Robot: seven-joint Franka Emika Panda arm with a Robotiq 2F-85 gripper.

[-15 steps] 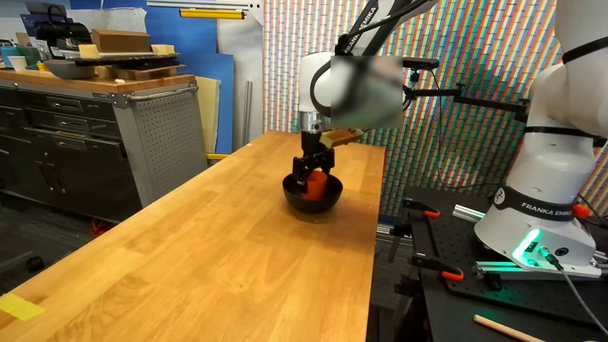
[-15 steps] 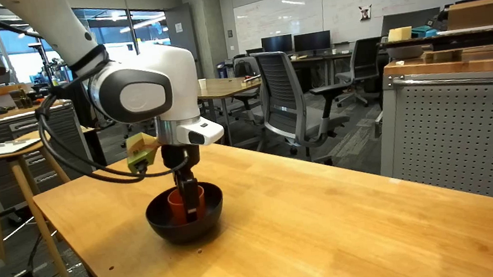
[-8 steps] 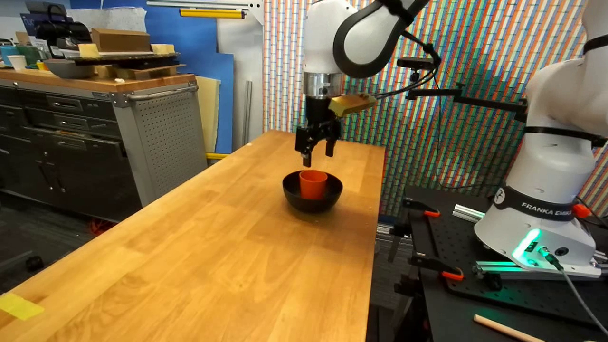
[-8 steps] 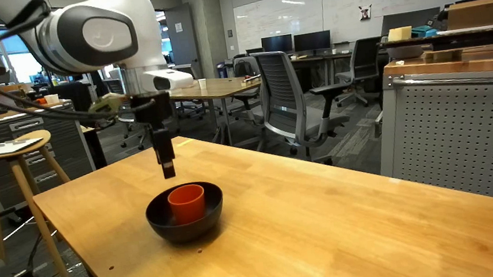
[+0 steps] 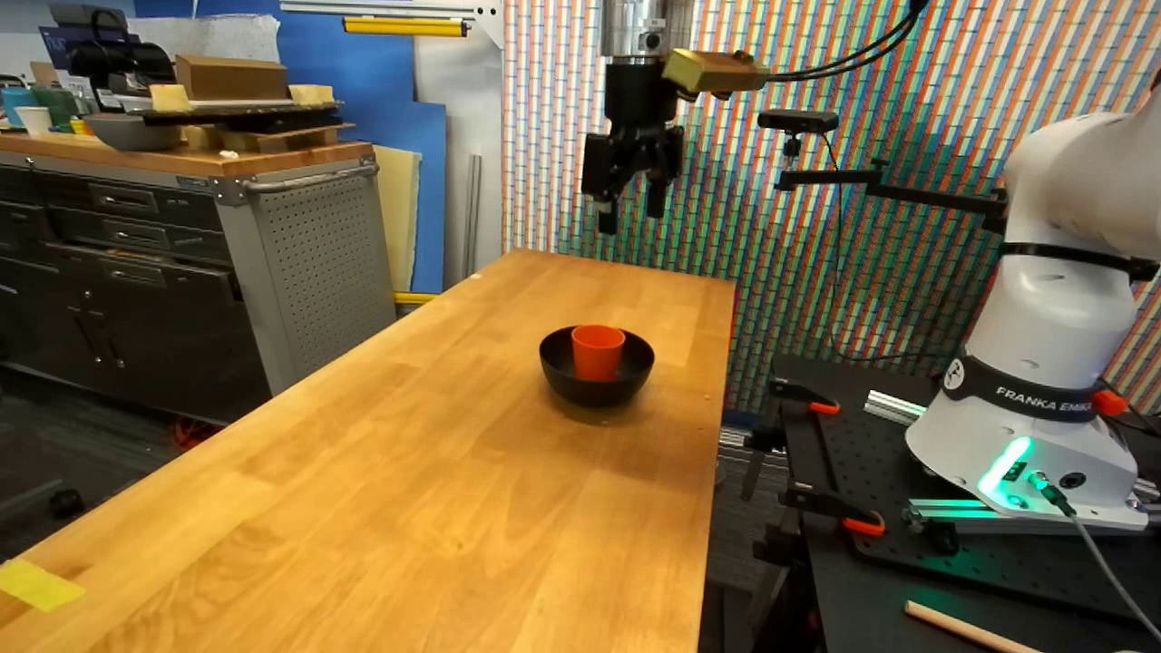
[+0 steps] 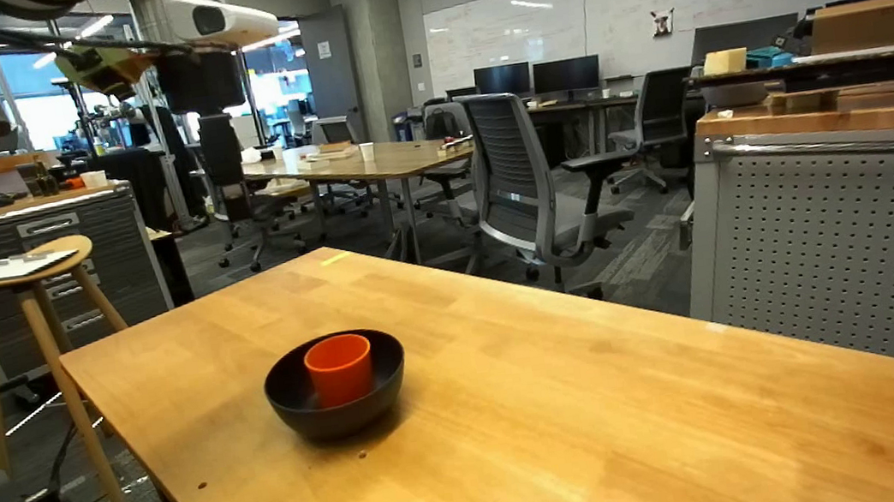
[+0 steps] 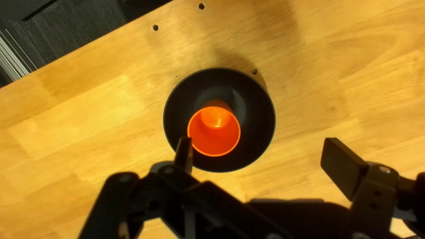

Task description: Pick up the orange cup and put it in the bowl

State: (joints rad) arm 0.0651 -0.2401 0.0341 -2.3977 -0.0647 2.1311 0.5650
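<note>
Jaws spread wide on nothing but air, orange cup point(image 6: 341, 379) standing in the black bowl point(image 6: 340, 423)

So the cup is plain orange-red, smooth-sided, narrowing a bit toward its base. It's upright, mouth facing straight up, and its axis from base to rim runs vertical. From the wrist view you look right down into it and catch a bright glint at the bottom. It's sitting inside the bowl, roughly in the middle. Bowl's round, dark and wide, resting right side up on the wooden table point(image 5: 472, 490).

Gripper point(image 5: 631, 216) hangs well above both, fingers point(image 7: 343, 168) pointing down and far apart, clear of the cup. Further out there's a bit of yellow tape point(image 5: 41, 585) on the table, and the robot base point(image 5: 1025, 435) off beside the table with a green light point(image 5: 1005, 465) glowing on it. In an exterior view you also get a wooden stool point(image 6: 74, 248) and a grey office chair point(image 6: 516, 168) past the table's edges.
</note>
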